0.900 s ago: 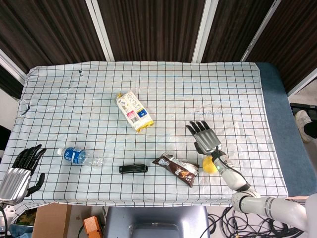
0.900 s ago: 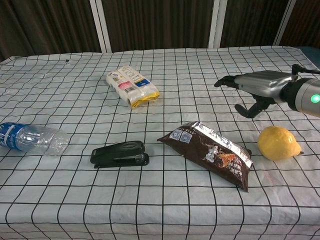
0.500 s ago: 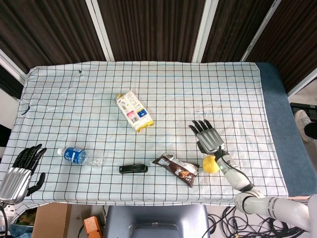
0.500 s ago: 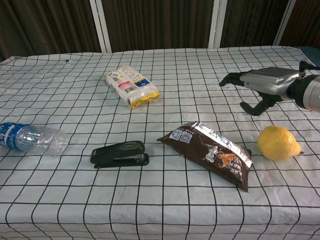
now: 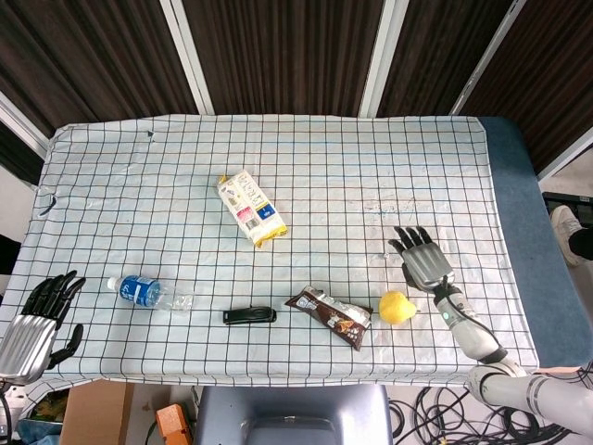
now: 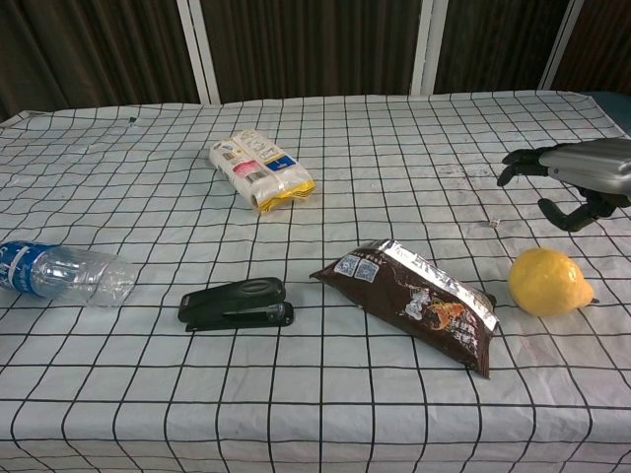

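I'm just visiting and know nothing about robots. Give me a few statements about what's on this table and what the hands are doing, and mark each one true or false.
1. The right hand holds the lemon. False: its fingers are apart and hold nothing; the lemon lies on the table beside it.
2. A black stapler lies between the water bottle and the brown snack packet. True.
3. The water bottle stands upright. False: it lies on its side.
4. The left hand is off the table's near left corner, holding nothing. True.
5. The white and yellow packet lies farther from the robot than the stapler. True.
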Motion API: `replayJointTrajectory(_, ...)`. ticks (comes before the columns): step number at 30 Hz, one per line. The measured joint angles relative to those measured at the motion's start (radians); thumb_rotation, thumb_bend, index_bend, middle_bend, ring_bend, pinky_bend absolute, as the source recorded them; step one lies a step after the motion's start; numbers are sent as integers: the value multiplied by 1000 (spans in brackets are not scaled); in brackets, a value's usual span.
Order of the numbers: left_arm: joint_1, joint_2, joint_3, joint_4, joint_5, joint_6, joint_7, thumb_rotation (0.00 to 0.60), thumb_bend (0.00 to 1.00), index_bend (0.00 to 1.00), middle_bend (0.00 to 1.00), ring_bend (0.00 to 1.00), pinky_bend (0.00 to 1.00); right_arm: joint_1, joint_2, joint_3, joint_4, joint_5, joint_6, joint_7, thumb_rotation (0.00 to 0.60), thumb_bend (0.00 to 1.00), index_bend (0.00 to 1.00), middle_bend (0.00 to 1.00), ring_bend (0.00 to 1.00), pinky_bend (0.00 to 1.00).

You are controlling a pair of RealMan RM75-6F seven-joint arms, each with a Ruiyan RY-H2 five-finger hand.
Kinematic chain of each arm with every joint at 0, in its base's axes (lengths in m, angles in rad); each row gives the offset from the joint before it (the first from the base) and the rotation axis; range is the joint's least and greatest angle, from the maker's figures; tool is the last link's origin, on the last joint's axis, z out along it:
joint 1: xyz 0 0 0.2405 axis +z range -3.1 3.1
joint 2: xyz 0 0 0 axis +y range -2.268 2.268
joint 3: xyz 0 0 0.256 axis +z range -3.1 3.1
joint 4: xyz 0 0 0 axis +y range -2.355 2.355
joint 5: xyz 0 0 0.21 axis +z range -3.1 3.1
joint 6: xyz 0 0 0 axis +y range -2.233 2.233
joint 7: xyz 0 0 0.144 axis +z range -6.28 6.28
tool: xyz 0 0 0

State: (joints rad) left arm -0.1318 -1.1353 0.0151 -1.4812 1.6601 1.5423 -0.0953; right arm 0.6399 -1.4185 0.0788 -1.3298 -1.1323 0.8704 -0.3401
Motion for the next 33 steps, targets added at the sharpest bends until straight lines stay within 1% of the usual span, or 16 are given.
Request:
replayJointTrajectory(9, -4, -3, -2, -1, -8, -12, 5, 600, 511, 0, 0, 0, 94, 0, -38, -27, 93, -25, -51, 29, 600, 693, 156, 0, 0, 0)
replayJointTrajectory(18, -6, -2, -4, 1, -13, -17, 3, 600, 510, 0, 0, 0, 94, 7, -40, -28, 92, -49, -67, 48, 600, 694, 139, 0, 0, 0)
replayJointTrajectory(33, -10, -3, -2, -3, -7, -21, 9, 600, 511, 0, 0, 0, 94, 9, -37, -28, 90, -58, -90, 81, 600, 694, 142, 0, 0, 0)
